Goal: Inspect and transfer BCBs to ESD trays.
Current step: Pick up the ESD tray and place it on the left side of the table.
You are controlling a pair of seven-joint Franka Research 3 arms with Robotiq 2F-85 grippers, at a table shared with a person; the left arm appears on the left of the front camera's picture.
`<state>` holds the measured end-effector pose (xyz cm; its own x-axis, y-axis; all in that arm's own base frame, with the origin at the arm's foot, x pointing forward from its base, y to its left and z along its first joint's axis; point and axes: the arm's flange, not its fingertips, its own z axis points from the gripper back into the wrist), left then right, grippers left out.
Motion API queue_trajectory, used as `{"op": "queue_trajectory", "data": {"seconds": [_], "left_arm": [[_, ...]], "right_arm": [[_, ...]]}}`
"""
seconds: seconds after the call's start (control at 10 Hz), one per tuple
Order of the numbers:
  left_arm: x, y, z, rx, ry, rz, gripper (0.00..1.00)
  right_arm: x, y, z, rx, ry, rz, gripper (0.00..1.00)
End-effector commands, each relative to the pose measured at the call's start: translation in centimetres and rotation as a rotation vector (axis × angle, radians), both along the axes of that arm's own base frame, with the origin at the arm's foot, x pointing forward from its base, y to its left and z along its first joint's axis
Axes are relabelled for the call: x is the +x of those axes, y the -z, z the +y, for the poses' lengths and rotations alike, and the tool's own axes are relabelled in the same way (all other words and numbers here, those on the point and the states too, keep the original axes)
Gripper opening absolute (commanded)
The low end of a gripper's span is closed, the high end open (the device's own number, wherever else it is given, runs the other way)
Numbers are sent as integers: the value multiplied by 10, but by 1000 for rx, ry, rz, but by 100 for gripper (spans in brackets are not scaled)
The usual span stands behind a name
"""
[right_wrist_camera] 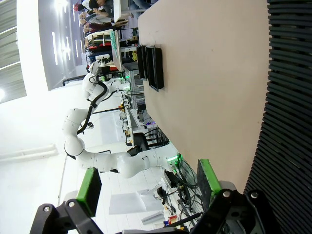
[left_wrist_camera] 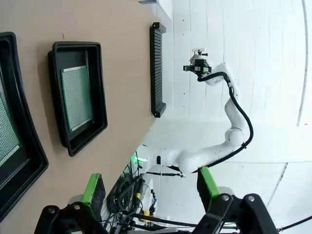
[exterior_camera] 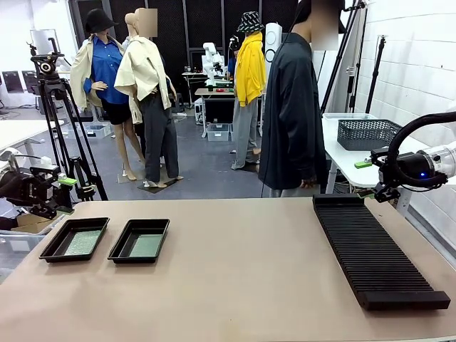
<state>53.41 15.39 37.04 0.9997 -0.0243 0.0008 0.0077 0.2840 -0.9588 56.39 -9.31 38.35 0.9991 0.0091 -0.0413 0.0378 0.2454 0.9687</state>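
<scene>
Off the table's left edge, the left gripper (exterior_camera: 63,187) hung with its fingers (left_wrist_camera: 94,189) spread apart and nothing between them. Just beyond those fingers sat two ESD trays (exterior_camera: 75,239) (exterior_camera: 140,240) side by side, each with a BCB (exterior_camera: 83,242) (exterior_camera: 146,245) lying flat inside. The right gripper (exterior_camera: 375,178) hovered at the far end of the long black rack (exterior_camera: 376,251), its fingers (right_wrist_camera: 89,191) also wide apart and empty, well away from the trays. A person (exterior_camera: 292,107) stood at the far side.
</scene>
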Motion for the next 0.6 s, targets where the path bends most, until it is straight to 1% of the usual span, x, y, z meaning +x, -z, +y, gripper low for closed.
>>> {"op": "queue_trajectory", "data": {"seconds": [0.0,0.1,0.2,0.5], "left_arm": [[8,-8,4,-38,2,2,100],[9,-9,0,-11,7,10,100],[2,1,2,-8,8,3,100],[2,1,2,-8,8,3,100]], "right_arm": [[0,-2,2,-1,0,11,100],[0,-2,2,-1,0,11,100],[0,-2,2,-1,0,11,100],[0,-2,2,-1,0,11,100]]}}
